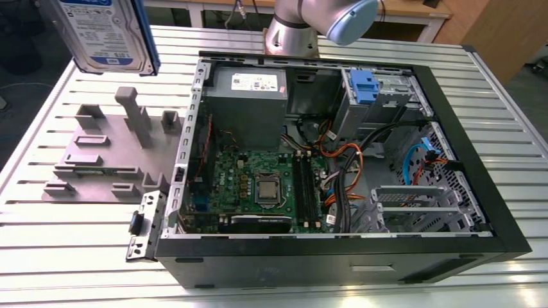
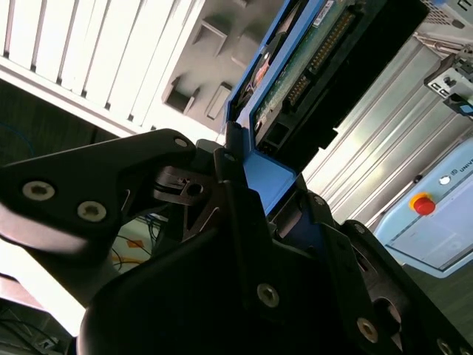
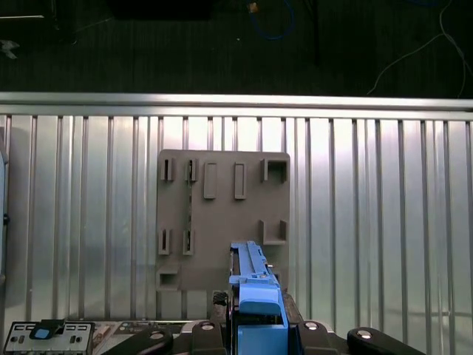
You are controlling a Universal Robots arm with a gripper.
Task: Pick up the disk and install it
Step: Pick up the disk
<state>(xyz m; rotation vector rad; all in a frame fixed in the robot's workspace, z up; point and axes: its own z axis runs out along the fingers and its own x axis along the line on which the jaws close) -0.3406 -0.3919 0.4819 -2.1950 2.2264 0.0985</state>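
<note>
One disk (image 1: 107, 32), a flat silver metal hard drive with a glossy white-and-blue label, is hanging in the air above the counter's corner at the exterior view's left.

The black end effector (image 2: 262, 177) is clamping narrowly on the disk's smooth blue plastic carrier bracket (image 3: 257, 314). That grip probably keeps the fingers off the green circuit board and leaves the body free for sliding into a bay. The disk is standing on edge, well above the ribbed aluminium counter (image 1: 51, 256), over a matte grey moulded fixture plate (image 3: 222, 214) with slots and posts. Just beside the plate, an open black steel computer case (image 1: 342, 256) is lying on its side, apparently for reaching its bays from above.
</note>
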